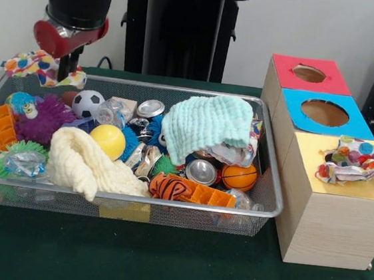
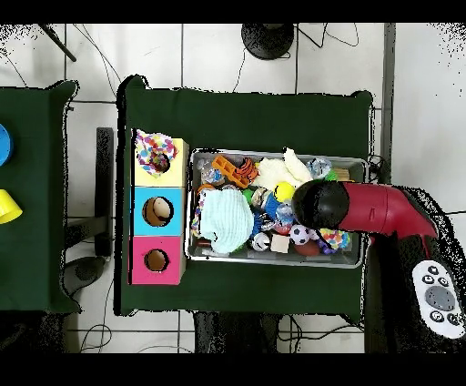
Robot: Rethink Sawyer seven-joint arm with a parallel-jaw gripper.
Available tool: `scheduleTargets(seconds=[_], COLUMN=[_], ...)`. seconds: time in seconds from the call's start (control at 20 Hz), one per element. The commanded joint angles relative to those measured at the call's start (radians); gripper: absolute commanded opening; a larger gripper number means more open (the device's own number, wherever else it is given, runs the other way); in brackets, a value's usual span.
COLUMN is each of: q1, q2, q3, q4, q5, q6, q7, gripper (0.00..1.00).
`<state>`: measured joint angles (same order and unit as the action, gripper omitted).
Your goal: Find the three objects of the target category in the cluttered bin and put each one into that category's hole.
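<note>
The silver wire-mesh bin (image 1: 167, 205) is full of clutter; it also shows in the overhead view (image 2: 273, 262). My gripper (image 1: 65, 72) hangs over the bin's far left corner. It is shut on a white polka-dot fabric piece (image 1: 40, 68), held at rim height, which also shows beside the arm's head (image 2: 334, 238). A second polka-dot piece (image 1: 355, 161) lies on the yellow-topped box (image 1: 342, 190) and covers most of its hole (image 2: 157, 162). A scrap of dotted fabric (image 1: 258, 129) peeks out at the mint cloth's right edge.
The blue-topped box (image 1: 323, 113) and red-topped box (image 1: 309, 74) stand behind the yellow one. In the bin lie a mint waffle cloth (image 1: 208, 125), a cream fluffy cloth (image 1: 87, 163), a yellow ball (image 1: 109, 140), a soccer ball (image 1: 87, 103), a basketball (image 1: 240, 178) and cans (image 1: 202, 172).
</note>
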<state>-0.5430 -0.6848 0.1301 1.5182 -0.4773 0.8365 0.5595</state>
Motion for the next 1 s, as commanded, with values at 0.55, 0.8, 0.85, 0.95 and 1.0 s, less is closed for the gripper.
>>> scheduleTargets(seconds=[0.55,0.8,0.85,0.95,1.0], q1=[0.165,0.255,0.277,0.312,0.332], q2=[-0.094,-0.106,-0.106,-0.106,-0.104], q3=[0.088,0.062,0.049,0.031,0.019], q4=[-0.026,-0.055,-0.069,-0.089,-0.096], q5=[0.253,0.354,0.372,0.406,0.422], q6=[0.116,0.111,0.118,0.127,0.125], q7=[0.267,0.373,0.402,0.445,0.472], gripper=[0.00,0.00,0.00,0.00,0.00])
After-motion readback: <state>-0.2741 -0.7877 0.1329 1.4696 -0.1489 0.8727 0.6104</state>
